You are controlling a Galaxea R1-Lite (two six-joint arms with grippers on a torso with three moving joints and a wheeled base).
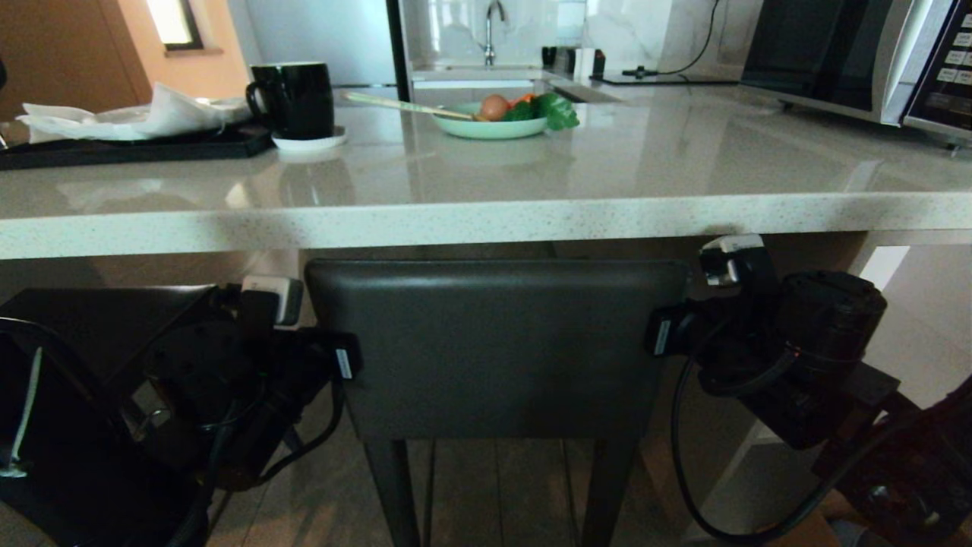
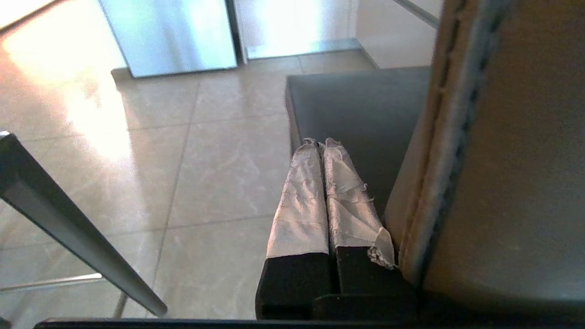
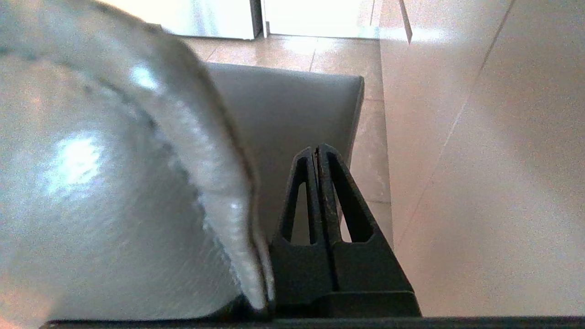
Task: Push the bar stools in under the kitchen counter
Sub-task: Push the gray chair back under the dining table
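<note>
Now both closed claws, left claw [image 2: 320, 146] and right claw [image 3: 316, 151], flanking the stool backrest [image 1: 497, 346].

- Black mug [image 1: 292, 99] on white saucer [image 1: 310, 141], far left
- Black tray [image 1: 129, 146] with crumpled paper [image 1: 144, 114], far left
- Green bowl [image 1: 490, 128], vegetables, centre
- Microwave [image 1: 858, 61], far right

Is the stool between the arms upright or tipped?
Upright: the bar stool's backrest edge runs level with the kitchen counter, legs straight down.
</note>
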